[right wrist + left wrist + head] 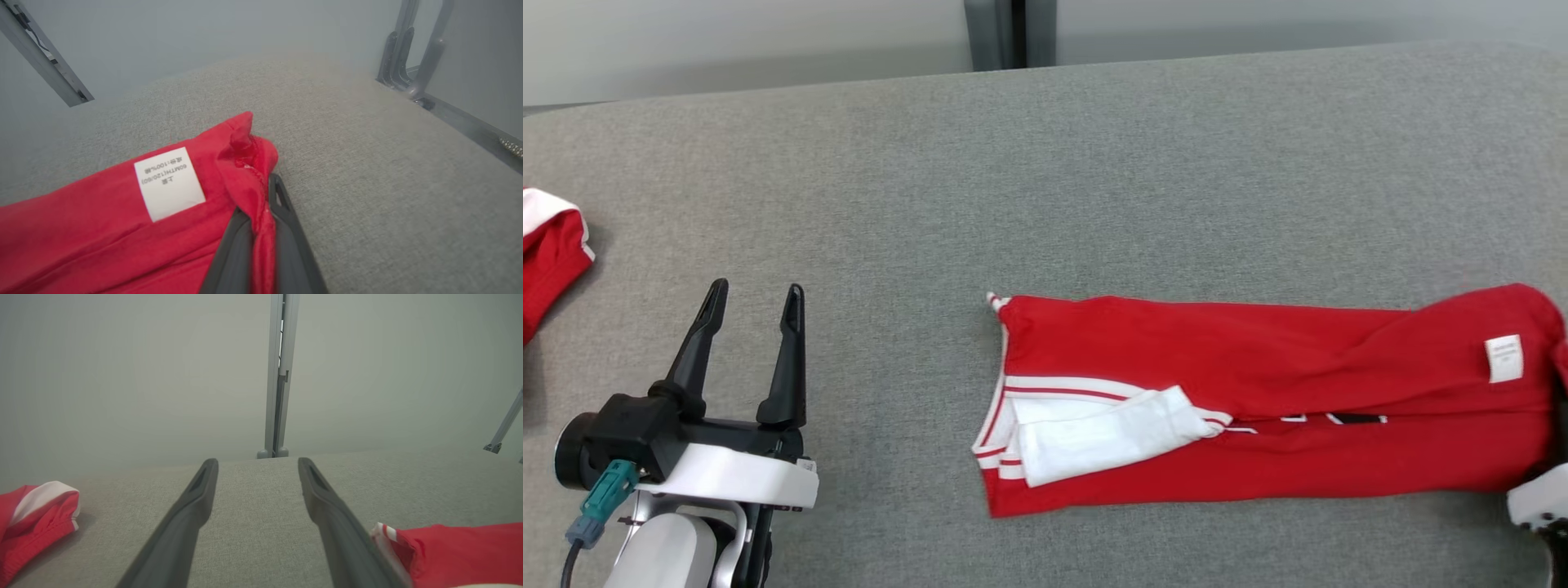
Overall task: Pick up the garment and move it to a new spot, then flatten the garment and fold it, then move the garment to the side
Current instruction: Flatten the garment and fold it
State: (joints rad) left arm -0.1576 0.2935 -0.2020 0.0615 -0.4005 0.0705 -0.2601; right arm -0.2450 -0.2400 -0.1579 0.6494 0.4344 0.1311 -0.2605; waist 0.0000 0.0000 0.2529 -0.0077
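Garment (1258, 359), soft red knit w/ white trim, in clamped R pincer (258, 204); L pincer (757, 290) apart

The head camera sits high and looks down on the grey desk (1094, 163), with the wall (727, 41) at 12 o'clock. The red garment (1258, 367) lies at 4 o'clock, the left gripper (757, 286) at 8 o'clock. The left wrist camera sits low, close over the desk, and looks along its jaws at the wall and a grey post (278, 375). The right wrist camera is very near the garment, right by its white label (169, 183). All three views share the desk and garment. The head view shows the label too.
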